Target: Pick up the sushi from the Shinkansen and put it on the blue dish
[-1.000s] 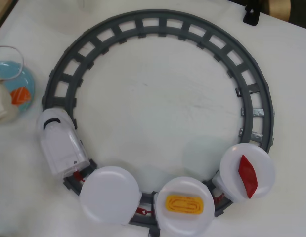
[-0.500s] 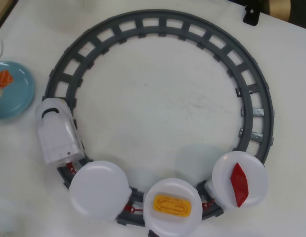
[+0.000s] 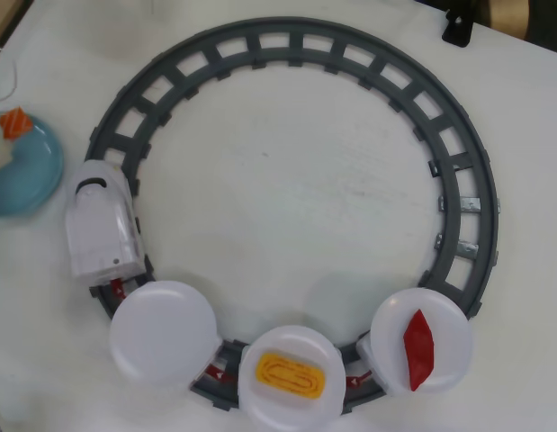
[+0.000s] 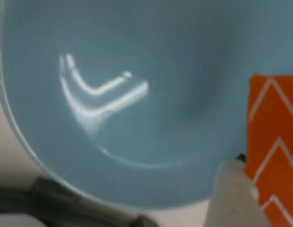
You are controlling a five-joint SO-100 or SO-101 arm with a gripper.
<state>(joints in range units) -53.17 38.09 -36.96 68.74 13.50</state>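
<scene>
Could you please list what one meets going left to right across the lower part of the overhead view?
Shinkansen → empty white plate → plate with the yellow egg piece → plate with the red pointed piece.

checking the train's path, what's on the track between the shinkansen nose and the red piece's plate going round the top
Nothing: in the overhead view the grey track runs bare from the Shinkansen nose over the top and round to the plate with the red piece.

sushi [image 3: 16, 121]: orange, white chevrons, over blue dish's upper part | blue dish [image 3: 31, 171]: round, light-blue, far left edge | Shinkansen [image 3: 102, 230]: white, nose up, on track's left, just right of dish, three plate cars behind
</scene>
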